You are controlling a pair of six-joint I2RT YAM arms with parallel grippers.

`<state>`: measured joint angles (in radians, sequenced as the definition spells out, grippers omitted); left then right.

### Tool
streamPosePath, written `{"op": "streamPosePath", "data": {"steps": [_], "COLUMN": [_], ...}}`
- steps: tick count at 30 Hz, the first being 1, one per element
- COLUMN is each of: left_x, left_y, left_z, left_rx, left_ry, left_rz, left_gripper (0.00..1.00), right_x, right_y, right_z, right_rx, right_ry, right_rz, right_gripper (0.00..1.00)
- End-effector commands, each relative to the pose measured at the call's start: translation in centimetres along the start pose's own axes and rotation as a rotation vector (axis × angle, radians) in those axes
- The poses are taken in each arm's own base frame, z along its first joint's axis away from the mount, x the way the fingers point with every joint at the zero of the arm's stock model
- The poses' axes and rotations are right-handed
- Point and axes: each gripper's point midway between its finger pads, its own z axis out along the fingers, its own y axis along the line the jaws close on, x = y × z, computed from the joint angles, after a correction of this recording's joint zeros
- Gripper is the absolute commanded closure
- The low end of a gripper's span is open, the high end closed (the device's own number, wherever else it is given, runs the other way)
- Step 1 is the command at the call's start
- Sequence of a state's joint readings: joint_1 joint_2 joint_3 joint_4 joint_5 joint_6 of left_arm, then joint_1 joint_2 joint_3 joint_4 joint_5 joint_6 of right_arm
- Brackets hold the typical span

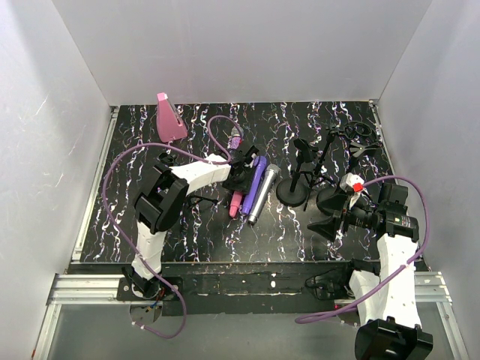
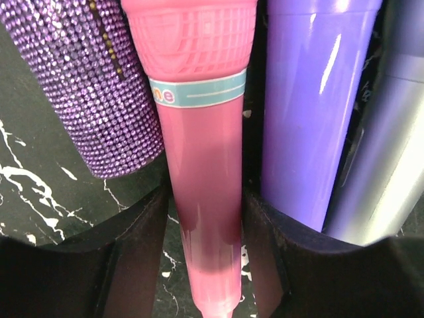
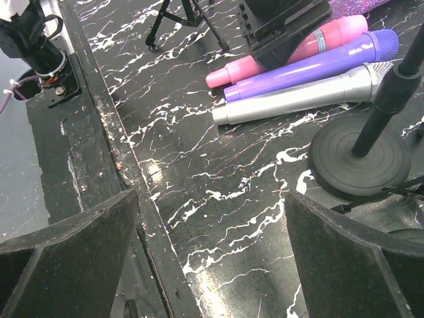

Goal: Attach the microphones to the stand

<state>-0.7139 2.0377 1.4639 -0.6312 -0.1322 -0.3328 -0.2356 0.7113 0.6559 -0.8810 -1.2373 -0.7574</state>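
Grasping the pink microphone (image 2: 199, 152)
My left hand (image 2: 204, 199) is clenched on its handle, on the desk (image 2: 40, 179) beside the purple microphone (image 2: 311, 112); next, I lift it toward the stand (image 1: 292, 193). My right hand (image 3: 212, 225) hangs open.

We count four microphones: one pink mic (image 2: 199, 165), one glittery purple mic (image 2: 86, 86), one plain purple mic (image 2: 311, 99), one silver-grey mic (image 3: 298, 99). We see one pink wedge block (image 1: 169, 118). The black stands (image 1: 292, 193) overlap, so we cannot count them.
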Motion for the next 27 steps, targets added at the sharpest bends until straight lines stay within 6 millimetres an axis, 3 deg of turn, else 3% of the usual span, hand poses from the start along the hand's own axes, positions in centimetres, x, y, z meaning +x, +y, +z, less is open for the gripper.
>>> {"op": "streamPosePath", "data": {"steps": [1, 4, 6, 10, 18, 24, 27], "left_x": [-0.3, -0.5, -0.7, -2.1, -5.3, -4.9, -4.7], "left_y": [-0.2, -0.3, -0.3, -0.4, -1.9, -4.5, -5.8], "left_z": [0.2, 0.0, -0.3, -3.1, -13.1, -20.9, -25.9], "left_rx": [0.016, 0.022, 0.026, 0.044, 0.213, 0.478, 0.612], "left_ry": [-0.014, -0.022, -0.027, -0.09, -0.291, -0.473, -0.636], "left_rz": [-0.003, -0.004, -0.005, -0.013, -0.024, 0.077, 0.15], "left_gripper": [0.54, 0.67, 0.83, 1.0, 1.0, 1.0, 1.0], "right_x": [-0.1, -0.1, -0.2, -0.1, -1.2, -6.0, -8.4], "right_y": [0.1, 0.1, 0.2, 0.3, 1.6, 4.0, 5.4], "right_z": [0.0, 0.0, 0.0, 0.0, -0.5, -1.9, -2.5], "right_rx": [-0.009, -0.009, -0.01, -0.012, -0.025, -0.053, -0.083], "right_ry": [-0.011, -0.012, -0.014, -0.014, -0.01, -0.005, 0.003], "right_rz": [-0.005, -0.008, -0.009, -0.011, -0.072, -0.153, -0.137], "right_gripper": [0.02, 0.02, 0.02, 0.02, 0.02, 0.02, 0.02]}}
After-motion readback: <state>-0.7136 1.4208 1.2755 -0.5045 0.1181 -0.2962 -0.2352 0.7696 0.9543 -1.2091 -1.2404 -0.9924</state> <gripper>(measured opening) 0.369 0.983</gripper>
